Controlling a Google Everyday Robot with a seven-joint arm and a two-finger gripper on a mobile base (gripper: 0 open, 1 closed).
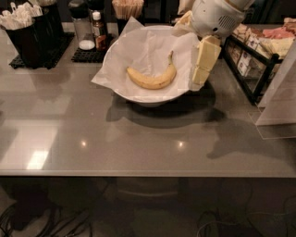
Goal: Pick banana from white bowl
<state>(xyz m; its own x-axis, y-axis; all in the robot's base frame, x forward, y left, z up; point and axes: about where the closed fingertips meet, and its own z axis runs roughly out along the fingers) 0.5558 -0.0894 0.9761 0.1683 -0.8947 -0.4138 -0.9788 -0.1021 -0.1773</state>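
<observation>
The banana (152, 79), yellow and curved with its stem pointing up at the right, lies in the middle of the white bowl (138, 96). The bowl is lined with crinkled white paper (108, 74) and stands on the grey counter. My gripper (195, 42) hangs over the bowl's right rim, up and to the right of the banana and not touching it. Its cream fingers (205, 62) stand apart, open and empty. The white wrist (215, 16) above them hides the bowl's far right edge.
A black caddy of white cutlery stands at the back left. A shaker (81, 25), a sauce bottle (98, 30) and a cup of sticks (127, 9) stand behind the bowl. A black wire rack (256, 65) and a clear sign holder (280, 102) stand on the right.
</observation>
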